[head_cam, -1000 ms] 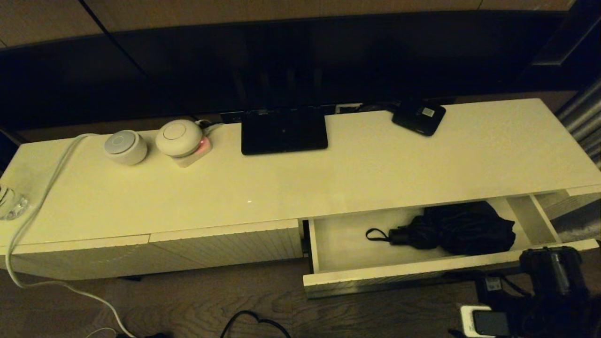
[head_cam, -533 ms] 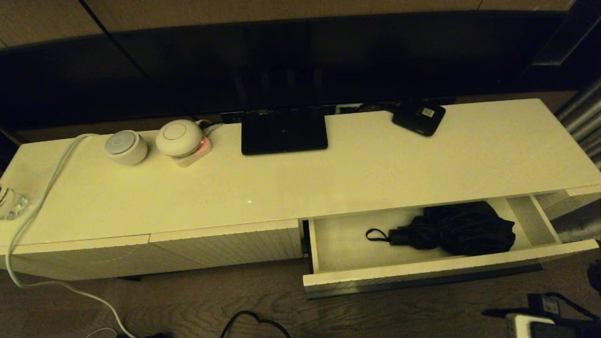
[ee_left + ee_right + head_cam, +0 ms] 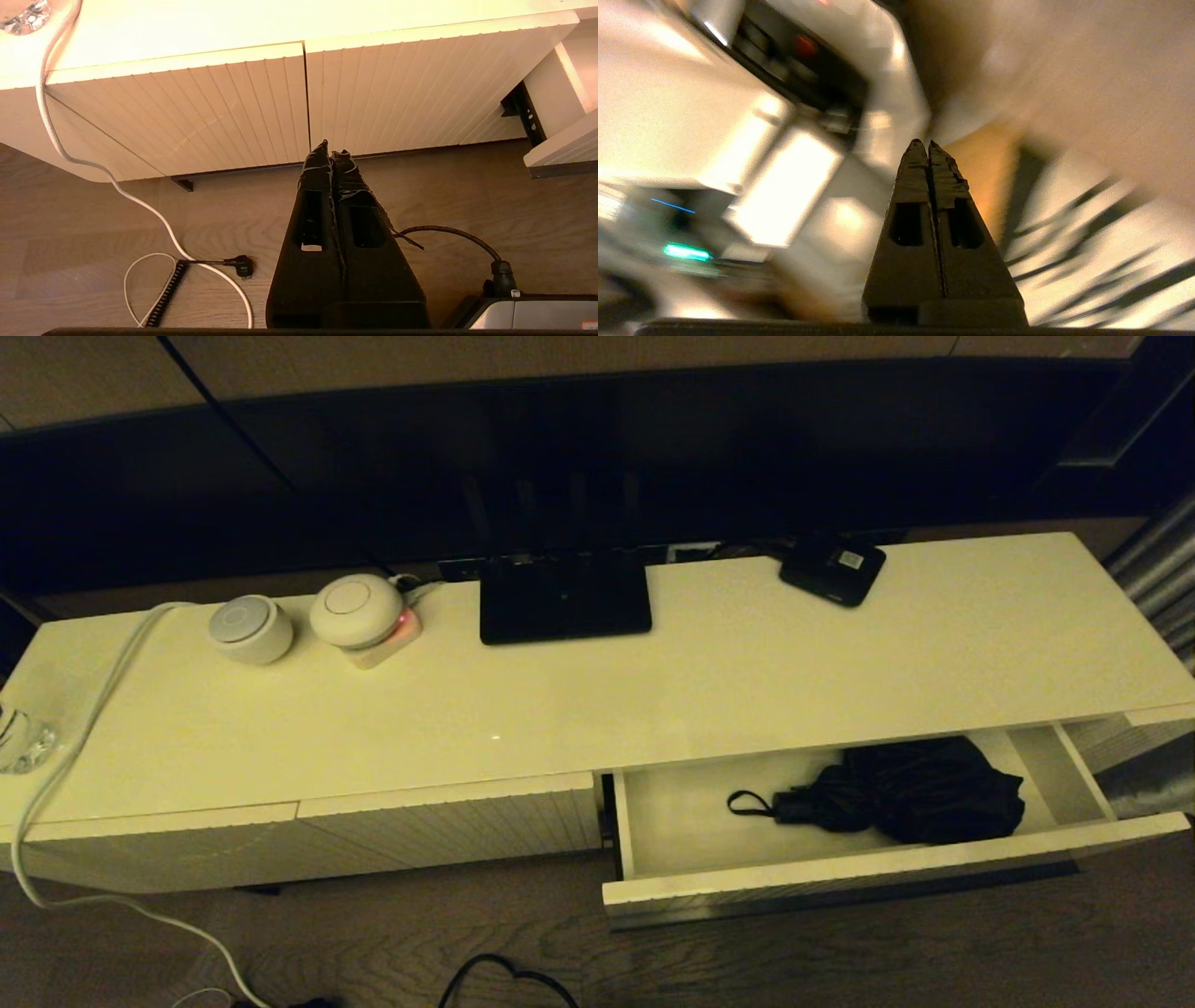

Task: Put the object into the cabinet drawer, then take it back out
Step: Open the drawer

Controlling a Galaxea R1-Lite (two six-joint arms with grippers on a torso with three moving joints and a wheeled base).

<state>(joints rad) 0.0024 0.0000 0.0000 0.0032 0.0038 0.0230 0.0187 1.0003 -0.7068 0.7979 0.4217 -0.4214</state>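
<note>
The black folding umbrella (image 3: 920, 791) lies inside the cabinet drawer (image 3: 840, 875), which stands pulled out at the right of the cream cabinet. Its handle and thin wrist loop (image 3: 747, 802) point left across the pale drawer floor. Neither arm shows in the head view. My left gripper (image 3: 331, 150) is shut and empty, low over the wood floor in front of the closed ribbed fronts (image 3: 243, 107); a corner of the open drawer (image 3: 563, 147) shows at the side of that view. My right gripper (image 3: 928, 145) is shut and empty, away from the drawer, with only smeared surroundings behind it.
On the cabinet top (image 3: 709, 681) sit two round white devices (image 3: 250, 628) (image 3: 356, 609), a black flat stand (image 3: 564, 595) and a small black box with a white label (image 3: 833, 568). A white cable (image 3: 65, 747) hangs over the left end. Cables (image 3: 196, 266) lie on the floor.
The right arm, seen at the lower right by the drawer's corner a second ago, has lifted away and left the head view. The umbrella and drawer have not moved.
</note>
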